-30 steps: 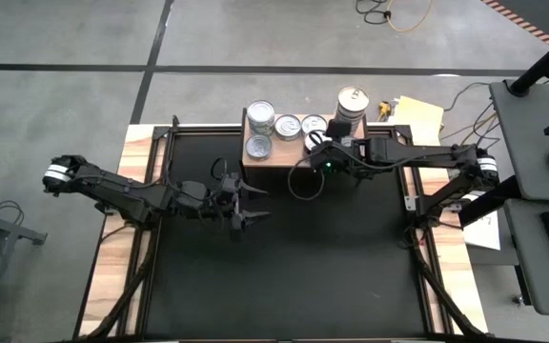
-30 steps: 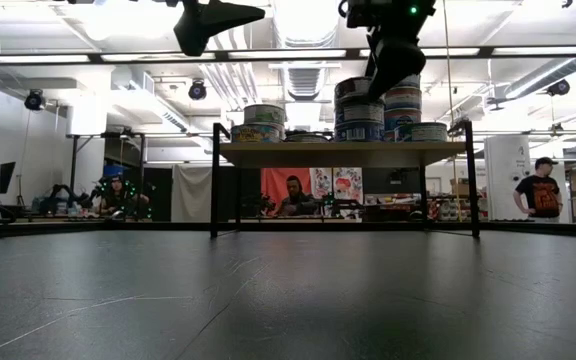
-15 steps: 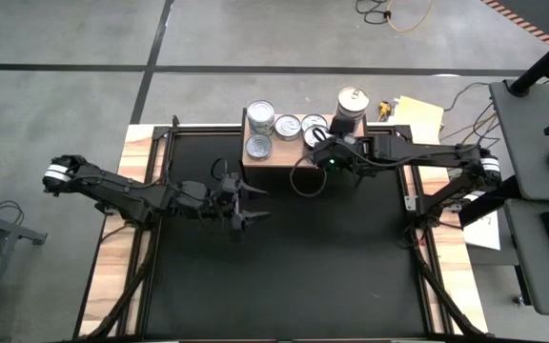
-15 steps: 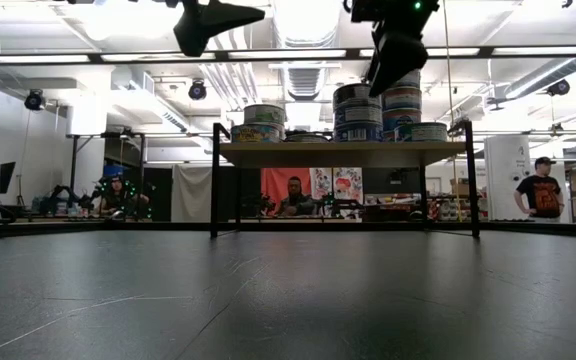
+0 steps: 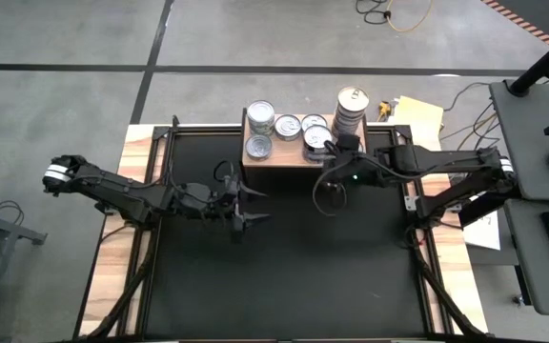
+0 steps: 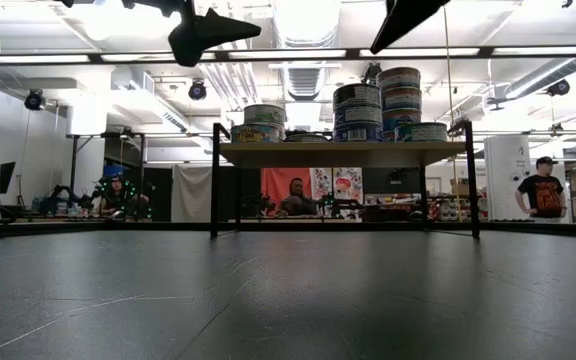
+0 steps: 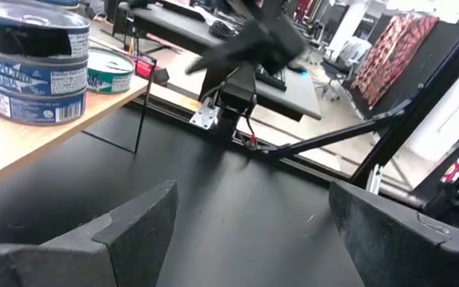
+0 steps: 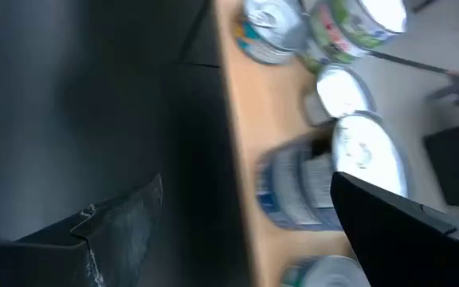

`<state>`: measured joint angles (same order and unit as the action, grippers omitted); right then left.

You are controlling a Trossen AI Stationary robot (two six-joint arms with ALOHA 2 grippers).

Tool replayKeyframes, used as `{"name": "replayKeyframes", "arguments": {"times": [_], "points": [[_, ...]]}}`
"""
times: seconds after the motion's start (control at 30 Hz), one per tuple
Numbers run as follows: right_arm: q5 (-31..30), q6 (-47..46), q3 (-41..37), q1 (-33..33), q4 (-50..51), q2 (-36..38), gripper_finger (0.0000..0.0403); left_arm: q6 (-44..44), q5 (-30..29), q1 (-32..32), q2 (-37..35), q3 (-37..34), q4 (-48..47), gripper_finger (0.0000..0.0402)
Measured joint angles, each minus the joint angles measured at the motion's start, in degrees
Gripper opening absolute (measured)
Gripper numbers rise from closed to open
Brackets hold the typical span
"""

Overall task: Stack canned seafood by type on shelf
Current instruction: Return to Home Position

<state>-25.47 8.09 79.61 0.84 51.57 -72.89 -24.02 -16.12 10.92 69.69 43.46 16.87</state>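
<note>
High view, left to right: our left end effector (image 5: 248, 204) waits released over the bench (image 5: 284, 276) near nine o'clock. At twelve o'clock the shelf (image 5: 289, 155) carries the canned seafood (image 5: 261, 117) in stacks. Our right end effector (image 5: 335, 146), fingers spread and empty, has drawn back from those stacks since a second ago, so we judge the placing finished. The bench is matte black; beyond it a person (image 6: 542, 190) stands in the workshop.

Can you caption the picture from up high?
Cans stacked on the wooden shelf; left gripper and right gripper open, holding nothing.
</note>
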Motion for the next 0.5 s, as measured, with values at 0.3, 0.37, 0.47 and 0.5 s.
{"name": "replayKeyframes", "arguments": {"times": [0.3, 0.37, 0.47, 0.5], "points": [[1.47, -2.26, -6.84, 9.70, -10.25, 1.51, 0.0354, -2.03, 0.15, 0.07, 4.16, 0.00, 0.39, 0.0311], [1.46, -2.09, -9.14, 12.36, -14.51, 1.69, 0.0354, -0.44, 0.18, 0.33, 6.36, 0.00, 0.25, 0.0311], [1.48, -1.12, -12.88, 16.00, -21.41, 1.85, 0.0354, 2.35, 0.22, 0.35, 9.23, -0.02, 2.82, 0.0311], [1.49, -0.60, -14.40, 17.04, -24.23, 1.91, 0.0354, 2.81, 0.22, 0.35, 9.81, -0.02, 4.35, 0.0311]]}}
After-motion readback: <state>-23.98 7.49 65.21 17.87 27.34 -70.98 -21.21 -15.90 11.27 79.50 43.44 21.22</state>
